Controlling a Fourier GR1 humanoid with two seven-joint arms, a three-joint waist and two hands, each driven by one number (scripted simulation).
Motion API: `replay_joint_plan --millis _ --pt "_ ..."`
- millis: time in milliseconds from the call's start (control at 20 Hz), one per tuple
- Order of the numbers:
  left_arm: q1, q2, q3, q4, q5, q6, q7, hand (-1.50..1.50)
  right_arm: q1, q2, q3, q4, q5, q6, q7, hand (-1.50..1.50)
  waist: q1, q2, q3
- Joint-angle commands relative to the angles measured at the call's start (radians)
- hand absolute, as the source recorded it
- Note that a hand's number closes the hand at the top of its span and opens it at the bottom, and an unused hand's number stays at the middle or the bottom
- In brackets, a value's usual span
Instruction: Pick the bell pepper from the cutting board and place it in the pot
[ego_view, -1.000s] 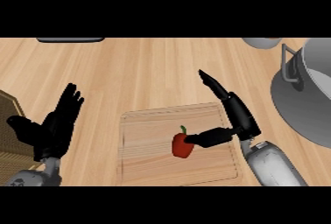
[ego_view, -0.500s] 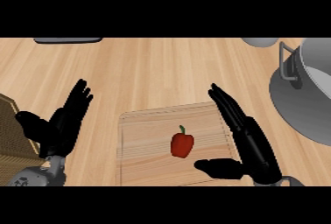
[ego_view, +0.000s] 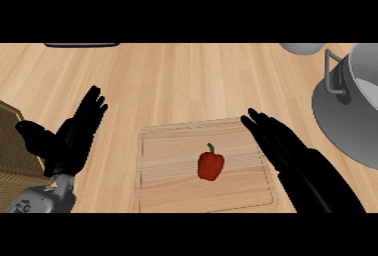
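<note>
A red bell pepper with a green stem lies on the wooden cutting board at the lower middle of the head view. My right hand lies just right of the pepper, fingers straight and pointing up-left, open and apart from the pepper. My left hand stands open at the left, fingers up, resting. The grey pot with its handle sits at the right edge, partly cut off.
A woven brown object lies at the left edge under my left hand. A dark item and a grey item show at the counter's far edge.
My right hand has pulled back toward the lower edge and moved away from the pepper, its thumb now out of sight. The pepper has not moved. The left hand barely shifted.
</note>
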Motion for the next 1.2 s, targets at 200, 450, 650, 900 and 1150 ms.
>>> replay_joint_plan --millis 200,450,650,900,1150 --pt "-0.011 -0.018 -0.007 0.004 -0.017 -0.018 0.000 0.00 -0.233 0.156 0.024 0.043 -0.135 0.239 0.467 -1.50 0.024 0.007 0.000" --pt "0.004 -0.037 -0.004 -0.011 -0.028 -0.009 0.004 0.00 -0.296 0.226 0.012 0.146 -0.134 0.225 0.519 -1.50 0.021 0.007 0.002" --pt "0.034 -0.037 -0.018 -0.018 -0.044 -0.021 -0.007 0.00 -0.248 0.214 0.028 0.243 -0.141 0.226 0.468 -1.50 0.023 0.008 0.002" --pt "-0.012 -0.032 0.013 0.007 -0.037 -0.033 0.023 0.00 -0.197 0.208 0.088 0.247 -0.118 0.259 0.494 -1.50 0.010 0.007 0.003" --pt "-0.023 -0.059 0.006 0.000 -0.058 -0.024 0.022 0.00 -0.217 0.241 0.081 0.283 -0.065 0.257 0.506 -1.50 0.012 0.008 0.003"
